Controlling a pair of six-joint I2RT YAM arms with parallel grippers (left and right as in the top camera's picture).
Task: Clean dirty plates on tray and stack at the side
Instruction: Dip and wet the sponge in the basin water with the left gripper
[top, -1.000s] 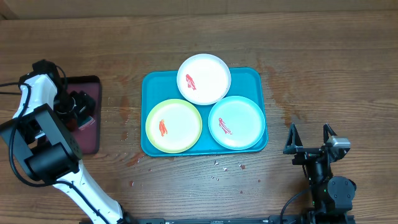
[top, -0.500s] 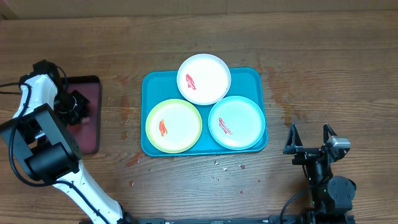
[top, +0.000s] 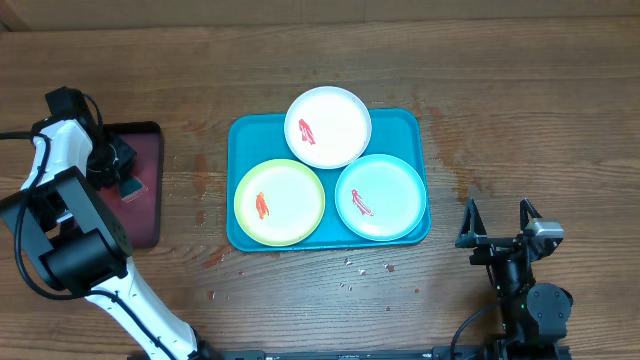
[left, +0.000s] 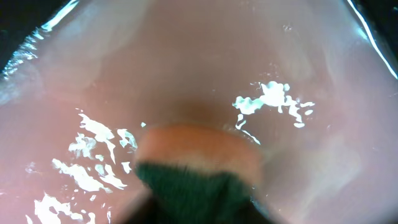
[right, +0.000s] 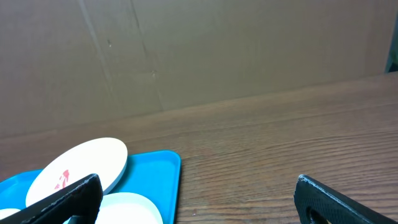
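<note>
Overhead: three smeared plates on the tray, left arm over a red tray.

The tray (top: 245, 135) lies mid-surface (top: 520, 90). On it the white plate (top: 328, 126) sits at 12 o'clock, overhanging the far rim, the green plate (top: 279, 202) at 8 o'clock and the mint plate (top: 380, 197) at 4 o'clock. They sit close together, each with a red smear. At 9 o'clock the left arm (top: 60, 150) reaches over the red tray (top: 145, 215). Its wrist view shows the tray's wet, glossy surface and a blurred orange-and-green sponge (left: 199, 171) close to the lens. I cannot tell whether the left jaws grip it. At 5 o'clock the right jaws stand wide apart, empty, well apart from the tray.
</note>
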